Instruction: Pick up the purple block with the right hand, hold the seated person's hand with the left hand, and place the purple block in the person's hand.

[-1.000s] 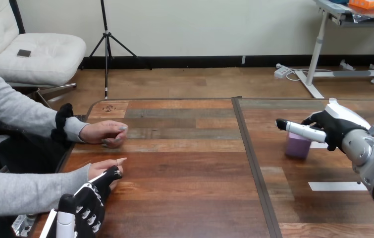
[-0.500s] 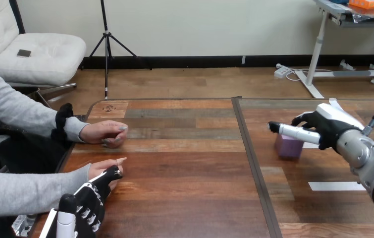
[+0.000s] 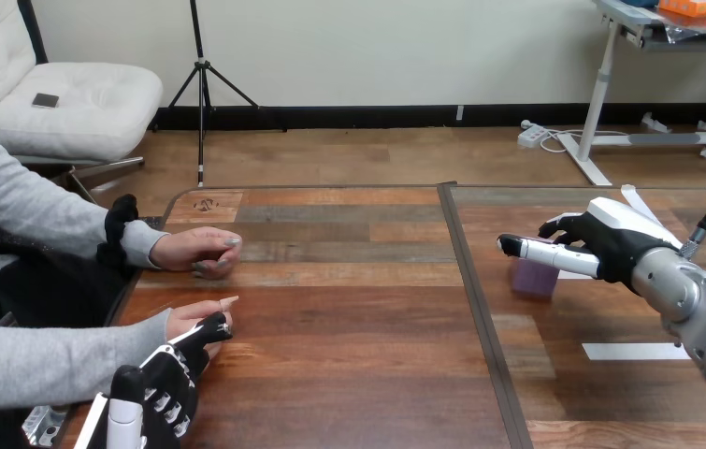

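purple block (image 3: 534, 280): over right half of wooden table (image 3: 349, 309), pinched between thumb and curled fingers of right hand (image 3: 601, 245). left hand (image 3: 166, 379): fingers fairly straight, tips touching person's near hand (image 3: 194, 316). person's far hand (image 3: 201, 251): resting on table.

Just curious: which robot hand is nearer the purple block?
Right. The right robot hand is at the purple block; the left robot hand is far across the table, by the person's nearer hand.

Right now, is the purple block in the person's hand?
Not in it. The purple block is across the table, in the fingers of the right hand, far from the person's hands.
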